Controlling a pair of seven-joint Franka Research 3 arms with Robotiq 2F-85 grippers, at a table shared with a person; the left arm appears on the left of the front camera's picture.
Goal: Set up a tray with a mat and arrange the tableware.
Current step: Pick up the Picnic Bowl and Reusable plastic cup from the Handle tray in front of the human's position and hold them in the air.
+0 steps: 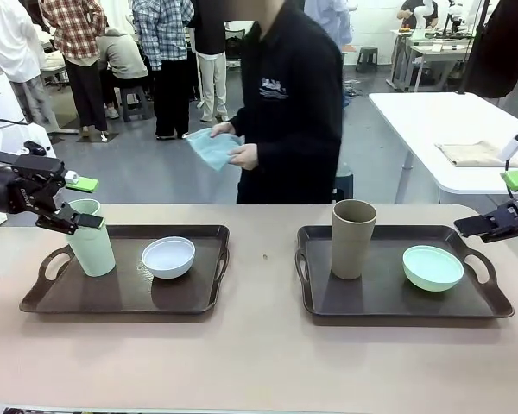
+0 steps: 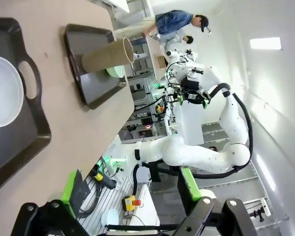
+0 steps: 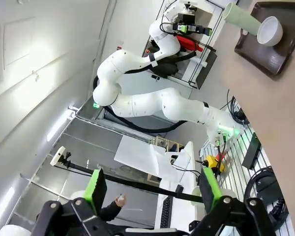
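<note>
Step in hand: mat not yet laid. The person at the far side holds a blue-green cloth (image 1: pixel 209 148), likely the mat, in both hands (image 1: pixel 244 156), above and behind the table (image 1: pixel 259 362). Neither tray has a mat in it.

Tableware is already on bare trays:
- Left tray (image 1: pixel 121 308): pale green tumbler (image 1: pixel 91 241) upright at its left end, white bowl (image 1: pixel 168 257) just beside it.
- Right tray (image 1: pixel 397 315): tan-brown tumbler (image 1: pixel 353 239) upright at its left end, mint green bowl (image 1: pixel 432 266) apart from it to the right.

Your left gripper (image 1: pixel 85 203) hangs well above the pale green tumbler's rim with its jaws spread wide. The lower finger crosses the rim in the front view; it does not touch. Nothing sits between the fingers in the left wrist view.

Your right gripper (image 1: pixel 494 203) hovers off the right tray's far right corner, with its jaws equally wide and nothing in them.

Next move, as a judgement: a tray probably has to be cleared before the mat can lie flat. Expect to take a tumbler first. Grip it across the body, level and upright, because it is tall and may tip. Keep clear of the person's reach over the trays.
</note>
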